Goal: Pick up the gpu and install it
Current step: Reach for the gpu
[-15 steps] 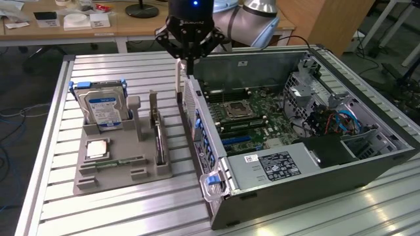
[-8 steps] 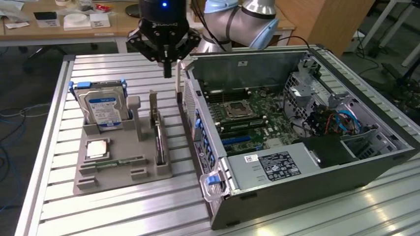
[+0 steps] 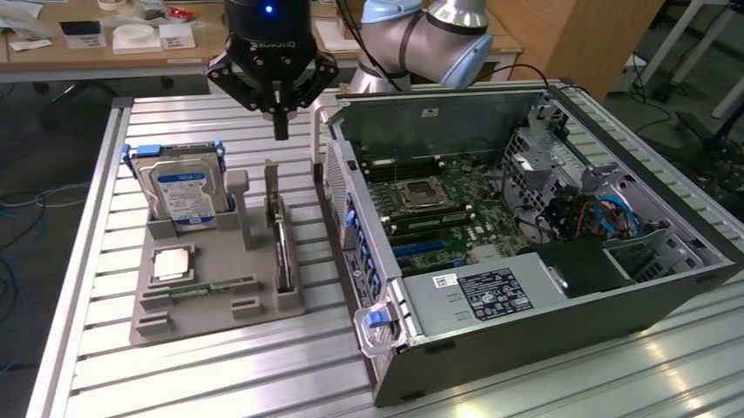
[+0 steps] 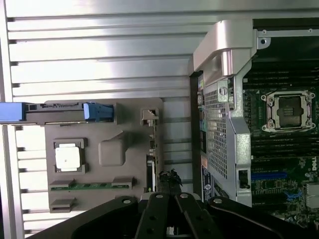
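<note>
Directly beneath the black two-finger gripper [image 3: 280,131] stands the gpu [image 3: 280,244], a thin green circuit card set on edge in a slot of the grey moulded plastic holder [image 3: 261,300]. Its silver end bracket rises at the end nearest the fingertips. It has not been lifted.

The gripper hangs above that bracket end, clear of the card, with its fingers pressed together and nothing between them. From there the card's long axis runs away along the holder, parallel to the side wall of the open grey metal computer case [image 3: 558,305] that stands just beside it.

In the wrist view the gpu [image 4: 151,164] shows edge-on just ahead of the closed gripper [image 4: 167,199], and its length appears to lie crosswise to the line on which the fingers part. On the gripper's other side from the case, a silver hard drive with a blue label [image 3: 184,187] stands upright in the same holder.
</note>
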`<state>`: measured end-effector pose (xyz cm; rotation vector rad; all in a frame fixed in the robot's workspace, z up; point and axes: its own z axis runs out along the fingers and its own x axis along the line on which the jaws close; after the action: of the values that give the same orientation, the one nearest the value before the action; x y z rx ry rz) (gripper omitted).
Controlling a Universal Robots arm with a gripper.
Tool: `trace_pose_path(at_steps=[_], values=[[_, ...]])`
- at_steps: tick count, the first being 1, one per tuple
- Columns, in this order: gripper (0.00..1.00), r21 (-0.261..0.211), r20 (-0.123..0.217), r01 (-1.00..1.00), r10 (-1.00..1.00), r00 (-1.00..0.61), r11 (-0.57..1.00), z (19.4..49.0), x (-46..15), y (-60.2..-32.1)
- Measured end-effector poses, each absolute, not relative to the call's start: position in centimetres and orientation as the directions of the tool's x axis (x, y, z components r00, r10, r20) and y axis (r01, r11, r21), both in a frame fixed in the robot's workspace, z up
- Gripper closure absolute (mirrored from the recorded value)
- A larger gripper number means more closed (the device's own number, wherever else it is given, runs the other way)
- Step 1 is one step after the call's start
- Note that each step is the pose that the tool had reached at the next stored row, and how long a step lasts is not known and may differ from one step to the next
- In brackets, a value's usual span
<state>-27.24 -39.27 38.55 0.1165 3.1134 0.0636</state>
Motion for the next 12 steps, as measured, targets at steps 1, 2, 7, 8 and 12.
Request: trace_pose_path(at_steps=[1, 2, 7, 8, 12], values=[[0.89, 0.042, -0.024, 0.074, 0.075, -0.997, 0.996, 38.6, -27.2, -39.3], [0.89, 0.042, -0.024, 0.074, 0.075, -0.997, 0.996, 38.6, -27.2, -39.3], [0.89, 0.041, -0.024, 0.074, 0.075, -0.997, 0.996, 38.6, -27.3, -39.9], [0.89, 0.041, -0.024, 0.074, 0.075, -0.997, 0.996, 38.6, -27.3, -40.0], [0.89, 0.041, -0.024, 0.074, 0.075, -0.997, 0.996, 38.5, -27.4, -40.7]])
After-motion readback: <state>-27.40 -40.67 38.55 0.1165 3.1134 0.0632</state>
